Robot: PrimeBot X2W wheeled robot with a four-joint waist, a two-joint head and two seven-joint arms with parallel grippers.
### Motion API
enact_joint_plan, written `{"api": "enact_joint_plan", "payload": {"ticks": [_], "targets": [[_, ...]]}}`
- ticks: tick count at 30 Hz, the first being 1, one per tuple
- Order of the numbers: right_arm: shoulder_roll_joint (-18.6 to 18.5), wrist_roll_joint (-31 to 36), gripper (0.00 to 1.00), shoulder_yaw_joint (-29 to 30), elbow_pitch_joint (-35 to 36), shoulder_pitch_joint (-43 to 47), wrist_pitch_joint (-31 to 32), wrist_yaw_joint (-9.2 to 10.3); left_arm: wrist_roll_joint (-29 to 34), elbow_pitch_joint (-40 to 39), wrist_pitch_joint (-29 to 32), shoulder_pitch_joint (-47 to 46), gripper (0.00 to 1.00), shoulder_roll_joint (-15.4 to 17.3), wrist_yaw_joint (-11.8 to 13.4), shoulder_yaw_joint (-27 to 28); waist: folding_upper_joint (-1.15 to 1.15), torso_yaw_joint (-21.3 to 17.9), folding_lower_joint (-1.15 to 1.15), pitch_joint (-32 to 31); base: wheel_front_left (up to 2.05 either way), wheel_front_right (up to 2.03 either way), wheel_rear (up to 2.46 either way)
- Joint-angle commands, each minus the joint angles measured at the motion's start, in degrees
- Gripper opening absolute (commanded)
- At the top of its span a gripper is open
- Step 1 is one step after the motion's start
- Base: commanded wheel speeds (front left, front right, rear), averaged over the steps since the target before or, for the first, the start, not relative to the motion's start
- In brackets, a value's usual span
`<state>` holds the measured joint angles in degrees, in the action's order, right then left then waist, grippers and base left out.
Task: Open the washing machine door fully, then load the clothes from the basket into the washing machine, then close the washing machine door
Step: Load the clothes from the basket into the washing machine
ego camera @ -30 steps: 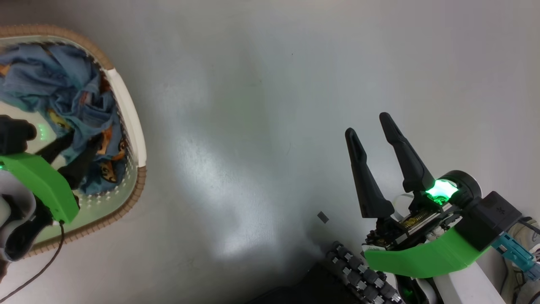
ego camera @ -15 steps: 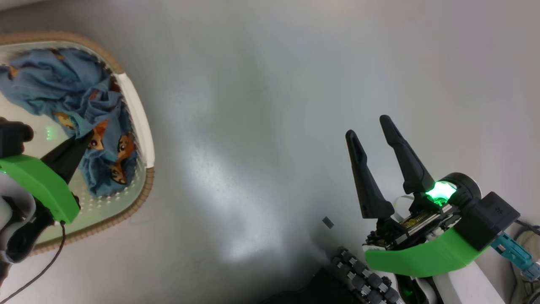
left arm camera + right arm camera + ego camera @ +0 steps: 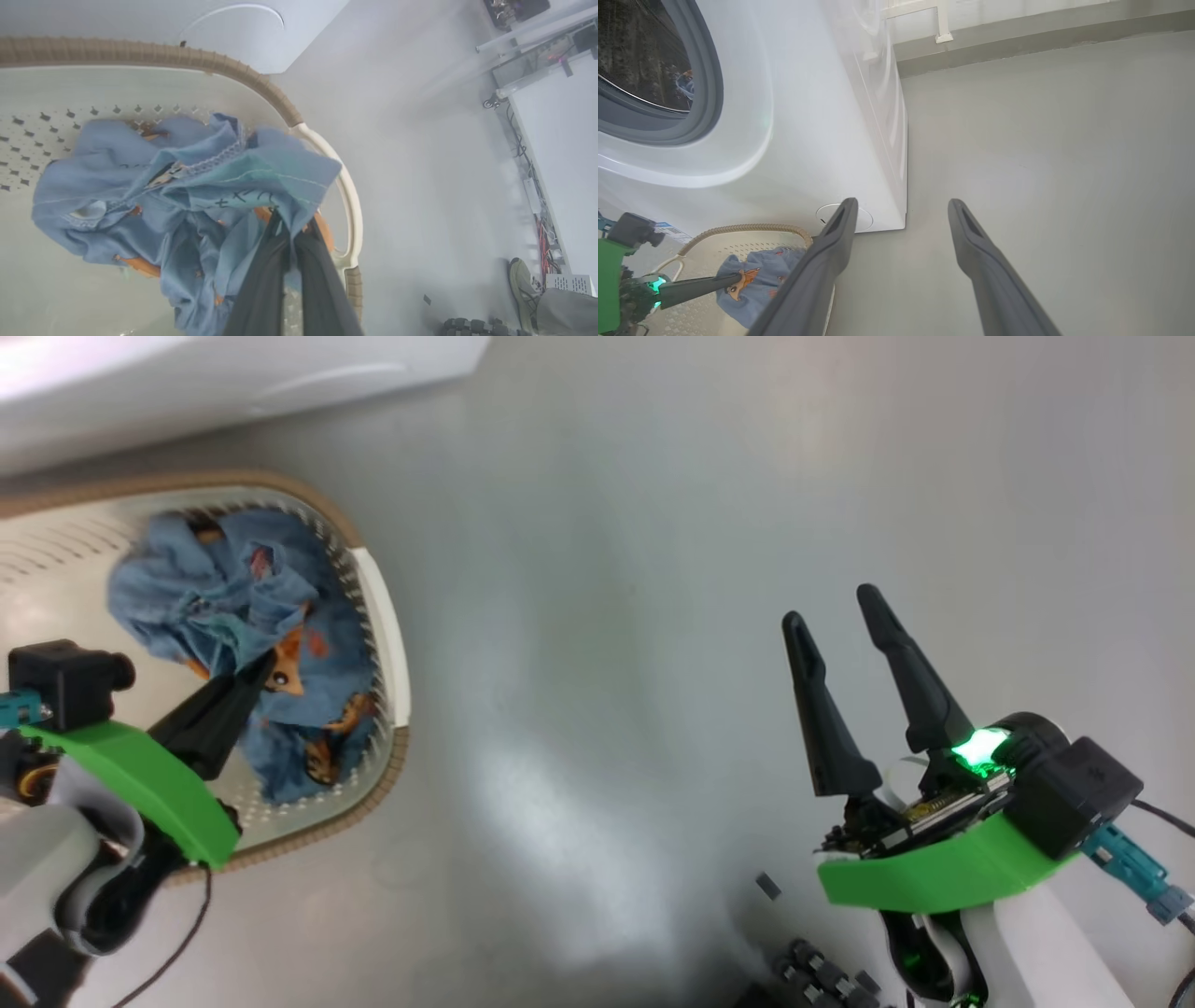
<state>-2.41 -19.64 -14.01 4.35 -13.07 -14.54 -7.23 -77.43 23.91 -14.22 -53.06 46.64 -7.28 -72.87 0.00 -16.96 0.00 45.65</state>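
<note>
The cream basket [image 3: 384, 633] with its brown rim stands on the floor at the left, right in front of the white washing machine [image 3: 187, 373]. Light blue clothes [image 3: 224, 607] with orange figures bunch up inside it. My left gripper [image 3: 264, 665] is shut on a fold of that blue fabric [image 3: 163, 186], fingers [image 3: 261, 280] pressed together over the basket's right end [image 3: 348, 205]. My right gripper [image 3: 831, 607] hangs open over bare floor, nothing between its fingers. Its wrist view shows the machine's uncovered drum mouth with grey gasket [image 3: 703, 93]. The washing machine door is out of view.
A round white flap [image 3: 866, 219] sits low on the machine's front corner. A small dark scrap [image 3: 767, 885] lies on the grey floor near my wheeled base [image 3: 822, 980]. A person's shoe [image 3: 521, 280] and cables [image 3: 542, 224] are off to the right.
My left gripper has shut on the blue clothes and drawn them up into a bunch. The head camera has shifted, bringing the machine's edge into view. The right gripper stays open.
</note>
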Motion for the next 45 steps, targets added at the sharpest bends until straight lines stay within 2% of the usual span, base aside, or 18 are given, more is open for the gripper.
{"api": "enact_joint_plan", "payload": {"ticks": [1, 7, 8, 14, 29, 36, 45], "targets": [[-0.5, 0.6, 1.00, -0.6, 0.9, 0.3, -0.5, -0.25, -0.1, -1.2, -0.7, 1.4, 0.00, 1.5, -0.2, 2.3, 0.00, 2.3, 0.00, -3.7, 0.00, 0.00, 0.00], [-0.5, 1.0, 1.00, 0.5, -1.8, 0.4, -0.5, -0.25, 2.5, -4.1, -0.8, 8.6, 0.00, -0.8, -0.2, 12.8, 0.00, 4.1, 0.00, -10.2, 0.00, 0.00, 0.00], [-0.5, 1.2, 1.00, 0.8, -2.8, 0.5, -0.5, -0.25, 4.1, -5.2, -0.8, 11.3, 0.00, -1.8, -0.2, 16.2, 0.00, 4.7, 0.00, -12.5, 0.00, 0.00, 0.00], [-0.5, 1.7, 1.00, 1.8, -6.1, 1.2, -0.5, -0.25, 9.6, -8.8, -0.8, 19.0, 0.00, -4.3, -0.2, 25.7, 0.00, 6.3, 0.00, -19.1, 0.00, 0.00, 0.00], [-0.5, 1.7, 1.00, 4.1, -12.8, 3.5, -0.5, -0.25, 19.3, -13.5, -0.8, 32.7, 0.00, -12.6, -0.2, 45.6, 0.00, 8.4, 0.00, -32.8, 0.00, 0.00, 0.00], [-0.5, 2.0, 1.00, 5.2, -14.9, 4.7, -0.5, -0.25, 23.5, -15.4, -0.8, 36.3, 0.00, -16.0, -0.2, 50.8, 0.00, 9.2, 0.00, -36.8, 0.00, 0.00, 0.00], [-0.5, 2.6, 1.00, 6.1, -16.3, 5.1, -0.5, -0.25, 26.5, -15.5, -0.8, 37.5, 0.00, -18.4, -0.2, 54.1, 0.00, 9.6, 0.00, -39.5, 0.00, 0.00, 0.00]]}}
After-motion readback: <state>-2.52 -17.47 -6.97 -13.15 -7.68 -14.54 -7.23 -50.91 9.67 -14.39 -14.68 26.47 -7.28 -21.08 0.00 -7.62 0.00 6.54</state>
